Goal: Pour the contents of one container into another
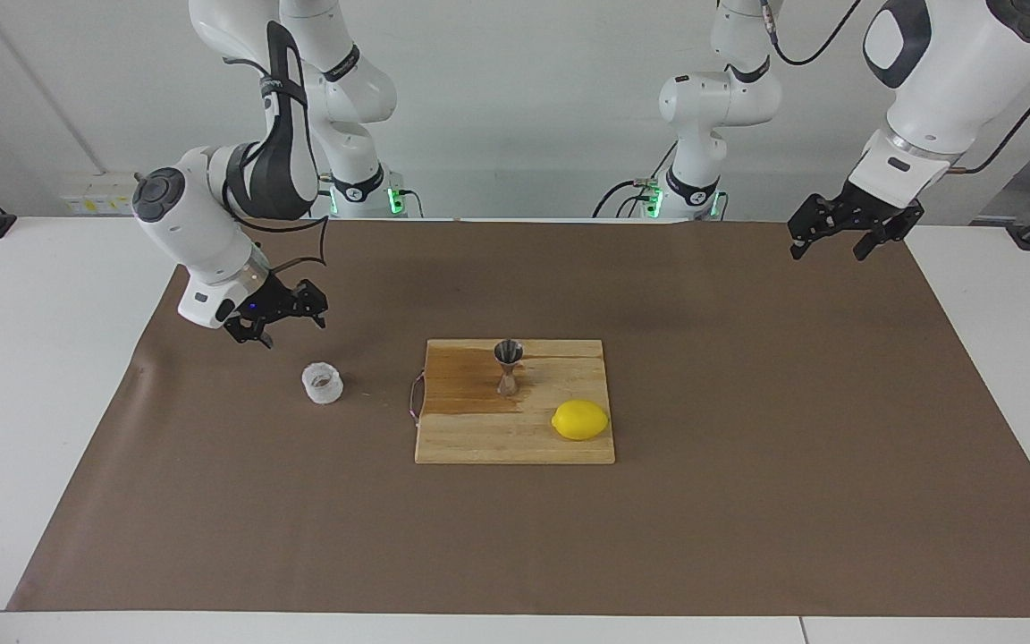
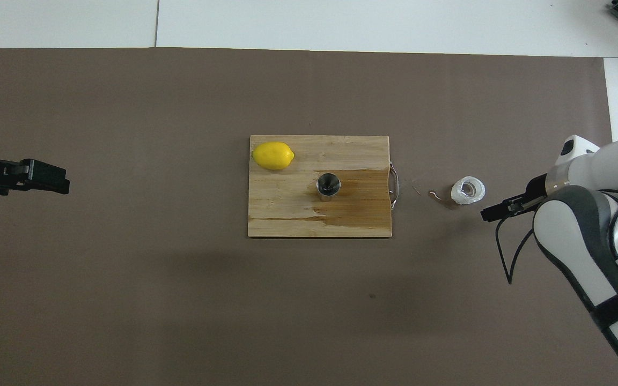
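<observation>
I've got the right gripper (image 1: 287,324) up in the air over the brown mat (image 1: 747,501), toward the right arm's end of the table, fingers spread, nothing in them. Apart from it, the translucent plastic cup (image 1: 322,383) stands upright on the mat. Mid-table there's the wooden cutting board (image 1: 479,438), a dark wet patch across part of it. The steel jigger (image 1: 508,367) stands upright on that board, and the lemon (image 1: 580,419) lies on it farther from the robots. My left gripper (image 1: 837,240) waits high over the mat at the left arm's end, open and empty.
</observation>
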